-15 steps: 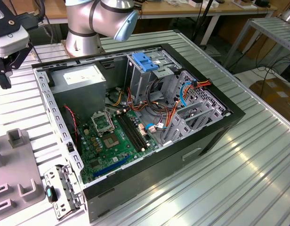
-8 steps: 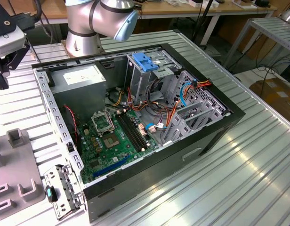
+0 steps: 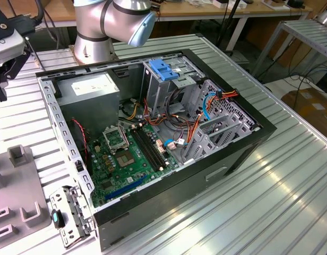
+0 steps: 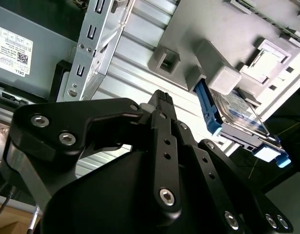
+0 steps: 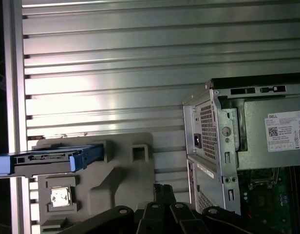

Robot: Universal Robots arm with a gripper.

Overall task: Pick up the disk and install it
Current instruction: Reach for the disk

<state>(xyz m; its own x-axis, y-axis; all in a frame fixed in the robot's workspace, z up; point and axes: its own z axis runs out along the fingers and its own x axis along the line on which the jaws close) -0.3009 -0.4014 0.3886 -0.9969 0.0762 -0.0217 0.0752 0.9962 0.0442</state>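
**Disk (image 5: 47, 158) parked in holder (image 5: 125, 175), tool (image 5: 164, 190) empty**

The disk stands on edge in the grey holder on the surface (image 5: 140, 73), beside the open computer case (image 5: 208, 131), probably so its blue rails are reachable. The tool hangs near, clenched shut on nothing, clear of the disk.

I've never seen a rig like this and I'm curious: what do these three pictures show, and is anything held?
One robot arm stands on a ribbed metal table. The exterior view is from a camera off the arm; both wrist views are from cameras riding near its black gripper. On the table lie an open computer case and, beside it, a grey holder. The disk, dark with blue rails, sits in that holder, apart from the gripper, so it is not held.
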